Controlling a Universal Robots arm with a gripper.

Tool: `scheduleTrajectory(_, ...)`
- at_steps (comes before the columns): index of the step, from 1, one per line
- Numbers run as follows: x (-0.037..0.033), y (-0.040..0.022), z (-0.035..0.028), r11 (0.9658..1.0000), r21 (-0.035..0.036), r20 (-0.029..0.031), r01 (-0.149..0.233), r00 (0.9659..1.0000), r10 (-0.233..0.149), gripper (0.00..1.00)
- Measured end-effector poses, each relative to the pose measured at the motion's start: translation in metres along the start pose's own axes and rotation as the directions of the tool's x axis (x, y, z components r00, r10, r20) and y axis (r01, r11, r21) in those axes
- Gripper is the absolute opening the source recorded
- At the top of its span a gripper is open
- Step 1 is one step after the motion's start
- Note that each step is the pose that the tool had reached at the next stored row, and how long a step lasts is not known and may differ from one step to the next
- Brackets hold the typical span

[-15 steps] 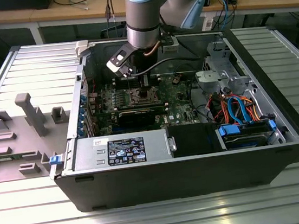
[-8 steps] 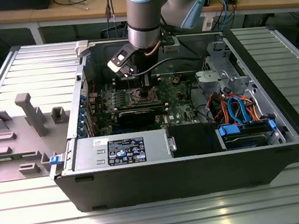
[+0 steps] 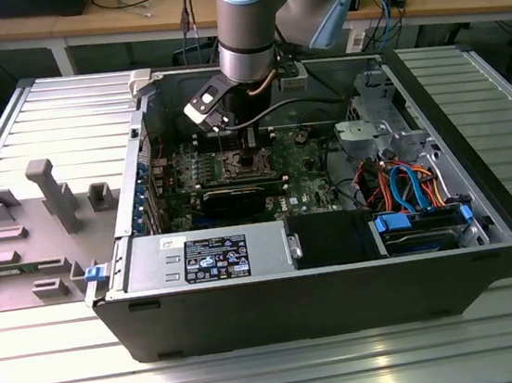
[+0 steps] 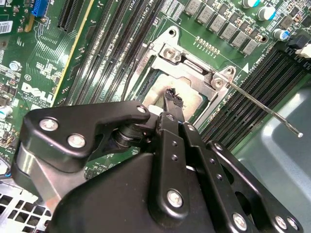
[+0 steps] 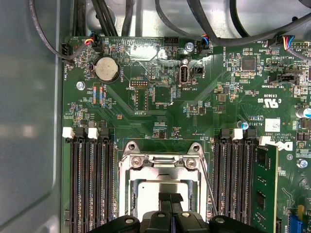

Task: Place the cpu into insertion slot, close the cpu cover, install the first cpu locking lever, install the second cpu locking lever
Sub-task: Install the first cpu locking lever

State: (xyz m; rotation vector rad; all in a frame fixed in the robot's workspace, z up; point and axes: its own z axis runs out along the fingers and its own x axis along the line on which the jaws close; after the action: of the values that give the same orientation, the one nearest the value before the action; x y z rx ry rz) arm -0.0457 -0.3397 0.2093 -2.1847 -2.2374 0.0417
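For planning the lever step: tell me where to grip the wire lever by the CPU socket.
Likely best: take the lever near its free hooked tip, from the side of the memory slots; the rod juts clear of the insertion slot.

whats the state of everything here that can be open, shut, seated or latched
cpu: seated in the insertion slot
cpu cover: looks lowered around the cpu
locking lever: unlatched, sticking out free
end effector: shut, tip at the cpu
computer case: side open
memory module: seated in its slot
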Motion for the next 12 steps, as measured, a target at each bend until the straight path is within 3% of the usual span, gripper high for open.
scheduleTrajectory(2,0.0001,-0.0002,-0.0041,1.0,0.0001,-0.0005,0.004,1.0,-0.004,0.11)
scheduleTrajectory(7,-0.0001,-0.0009,-0.0278,1.0,0.0,-0.0005,0.004,1.0,-0.004,0.11)
scheduleTrajectory(12,-0.0003,-0.0014,-0.046,1.0,-0.0001,0.003,0.004,1.0,-0.004,0.11)
